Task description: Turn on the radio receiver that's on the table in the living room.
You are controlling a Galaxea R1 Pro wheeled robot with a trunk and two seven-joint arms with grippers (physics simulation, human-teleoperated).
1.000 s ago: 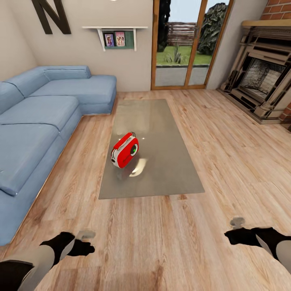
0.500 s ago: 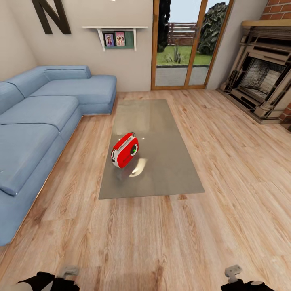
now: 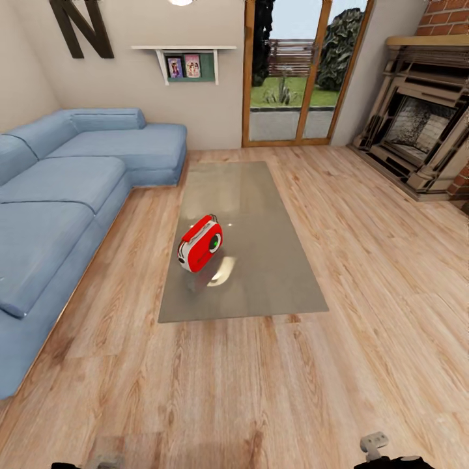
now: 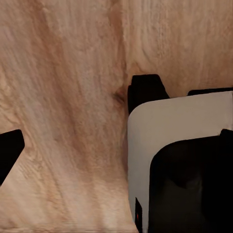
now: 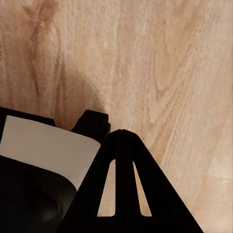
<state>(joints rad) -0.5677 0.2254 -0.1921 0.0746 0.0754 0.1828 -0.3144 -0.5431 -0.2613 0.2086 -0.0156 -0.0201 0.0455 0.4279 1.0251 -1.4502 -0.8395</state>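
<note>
You're facing into the living room with the blue sofa down your left, so the approach lane is the bare wood floor straight ahead. The radio receiver stands tilted on the left half of the table, nearer the close end, dial face angled toward you and to the right, which suits a reach from this side. It's well apart from both arms, so I'd judge this as the drive-in phase, nothing to press yet. Your arms are tucked low at the frame's bottom edge, likely for travel. Left gripper: the left wrist view has one dark finger far off to one side over floor, but I can't tell how the jaws stand. Right gripper: fingertips meet at a point, jaws together, holding nothing. Fireplace sits off to the right, clear of the route.
</note>
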